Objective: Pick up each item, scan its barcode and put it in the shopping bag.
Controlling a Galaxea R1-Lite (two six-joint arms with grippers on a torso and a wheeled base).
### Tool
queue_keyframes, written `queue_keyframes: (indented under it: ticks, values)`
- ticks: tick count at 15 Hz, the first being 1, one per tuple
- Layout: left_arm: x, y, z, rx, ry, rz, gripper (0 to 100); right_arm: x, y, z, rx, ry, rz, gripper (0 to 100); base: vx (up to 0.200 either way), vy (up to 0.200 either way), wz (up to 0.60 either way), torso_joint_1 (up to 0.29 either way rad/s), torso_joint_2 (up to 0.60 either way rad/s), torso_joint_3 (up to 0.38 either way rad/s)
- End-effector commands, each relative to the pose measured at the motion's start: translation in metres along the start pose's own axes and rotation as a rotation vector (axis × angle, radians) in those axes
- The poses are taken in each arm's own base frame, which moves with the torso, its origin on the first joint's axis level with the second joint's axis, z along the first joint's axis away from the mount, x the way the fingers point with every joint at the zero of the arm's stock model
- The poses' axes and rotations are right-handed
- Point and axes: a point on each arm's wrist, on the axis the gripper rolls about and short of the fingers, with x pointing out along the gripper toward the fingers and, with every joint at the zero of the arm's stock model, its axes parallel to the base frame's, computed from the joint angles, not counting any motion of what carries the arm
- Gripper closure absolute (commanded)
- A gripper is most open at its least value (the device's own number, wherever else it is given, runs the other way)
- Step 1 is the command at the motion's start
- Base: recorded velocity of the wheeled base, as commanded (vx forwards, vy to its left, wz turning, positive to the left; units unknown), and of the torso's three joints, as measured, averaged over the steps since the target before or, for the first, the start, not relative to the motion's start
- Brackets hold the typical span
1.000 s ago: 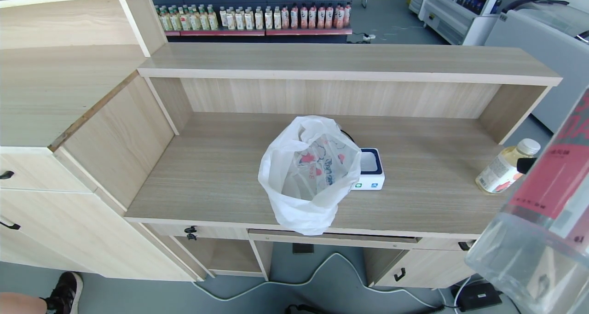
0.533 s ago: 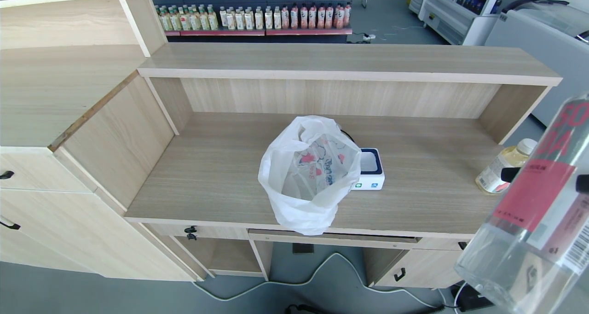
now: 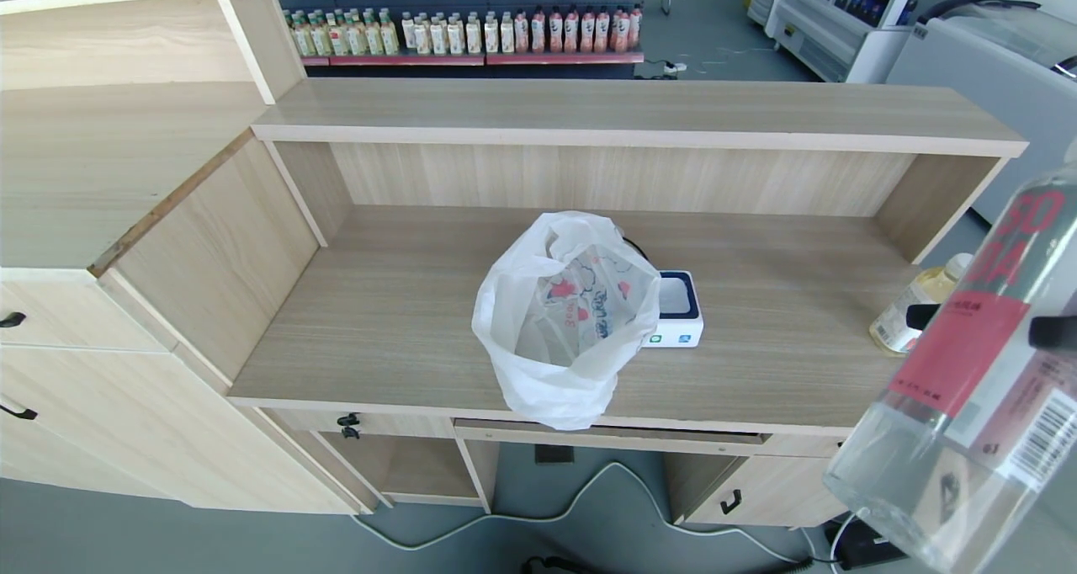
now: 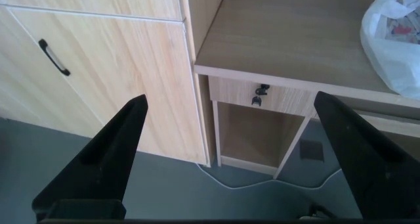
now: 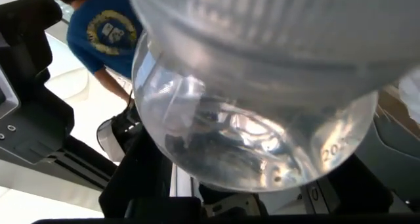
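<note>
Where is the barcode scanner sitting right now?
In the head view, the scanner sits near the middle of the counter, close beside the shopping bag on its right side, far left of the small yellow bottle.

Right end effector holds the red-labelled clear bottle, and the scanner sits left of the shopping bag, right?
No: the head view shows the scanner right of the shopping bag. The right end effector does hold the clear bottle.

The wooden counter (image 3: pixel 404 321) carries a shopping bag (image 3: pixel 564 321), scanner (image 3: pixel 678 305) and yellowish bottle (image 3: pixel 900 317)
</note>
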Motion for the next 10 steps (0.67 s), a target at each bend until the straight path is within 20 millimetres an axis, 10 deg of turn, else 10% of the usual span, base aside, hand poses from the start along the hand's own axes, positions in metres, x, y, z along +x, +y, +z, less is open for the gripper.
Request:
queue_keyframes:
  ticks: [1, 6, 10]
  values:
    - [0.000, 0.000, 0.000, 0.000, -0.001, 0.000, 0, -0.010, -0.019, 0.000, -0.057, -0.033, -0.111, 100, 0.000, 0.000, 0.00, 0.000, 0.00, 0.000]
    - [0.000, 0.000, 0.000, 0.000, -0.001, 0.000, 0, -0.024, -0.083, -0.006, -0.313, -0.133, -0.975, 100, 0.000, 0.000, 0.00, 0.000, 0.00, 0.000]
    - [0.000, 0.000, 0.000, 0.000, -0.001, 0.000, 0, -0.060, -0.087, -0.037, -0.452, 0.046, -1.344, 100, 0.000, 0.000, 0.00, 0.000, 0.00, 0.000]
